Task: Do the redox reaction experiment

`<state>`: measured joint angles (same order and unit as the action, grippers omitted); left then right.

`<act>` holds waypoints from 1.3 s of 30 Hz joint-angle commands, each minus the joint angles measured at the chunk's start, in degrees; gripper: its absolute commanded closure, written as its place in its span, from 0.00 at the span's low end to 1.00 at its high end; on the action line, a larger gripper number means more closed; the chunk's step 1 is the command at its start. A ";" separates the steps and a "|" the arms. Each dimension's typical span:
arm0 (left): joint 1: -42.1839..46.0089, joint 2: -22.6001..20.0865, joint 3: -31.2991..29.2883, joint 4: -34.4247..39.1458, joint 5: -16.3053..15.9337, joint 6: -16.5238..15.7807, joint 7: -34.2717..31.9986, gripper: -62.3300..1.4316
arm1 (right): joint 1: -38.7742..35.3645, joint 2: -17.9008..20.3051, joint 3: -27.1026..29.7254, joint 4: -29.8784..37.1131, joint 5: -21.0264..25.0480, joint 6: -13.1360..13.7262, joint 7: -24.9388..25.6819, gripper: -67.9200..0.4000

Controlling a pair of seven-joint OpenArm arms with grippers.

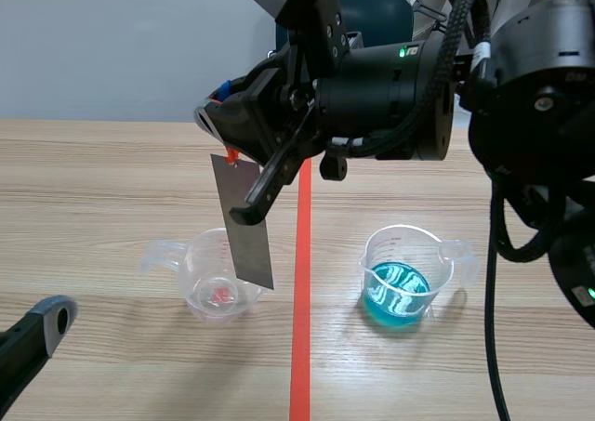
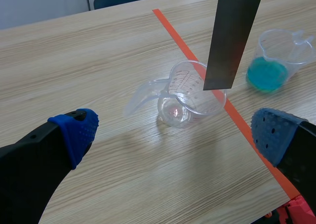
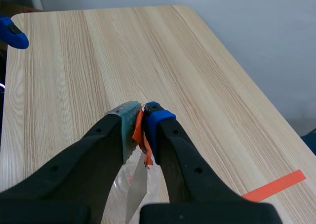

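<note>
Hangs high across the middle from the right, with right gripper [image 3: 140, 117] clamped on a metal strip [image 1: 246, 226]; lies low at near left, with left gripper [image 2: 175, 132] spread wide

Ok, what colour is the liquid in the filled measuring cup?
Turquoise blue; the liquid shows best in the scene view.

Lab-like test room – taped wooden table [image 1: 112, 179], plain wall [image 1: 112, 40], measuring cup [image 1: 390, 244] (blue liquid [image 1: 398, 296]).
</note>
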<state>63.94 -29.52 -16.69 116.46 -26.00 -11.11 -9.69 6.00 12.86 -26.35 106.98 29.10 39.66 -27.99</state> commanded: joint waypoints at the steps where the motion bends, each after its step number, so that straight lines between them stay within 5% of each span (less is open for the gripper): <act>1: -0.02 0.44 -0.15 1.20 -0.35 -0.15 -0.81 0.00 | 0.66 -0.02 0.39 0.20 0.42 -0.20 0.42 0.97; 39: -0.02 0.44 -0.15 1.20 -0.35 -0.15 -0.79 0.00 | 0.48 -0.02 0.39 0.20 -0.46 -0.20 -0.44 0.97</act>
<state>63.94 -29.52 -16.69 116.46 -26.00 -11.11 -9.69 6.00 12.86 -26.35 106.98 28.47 39.66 -28.58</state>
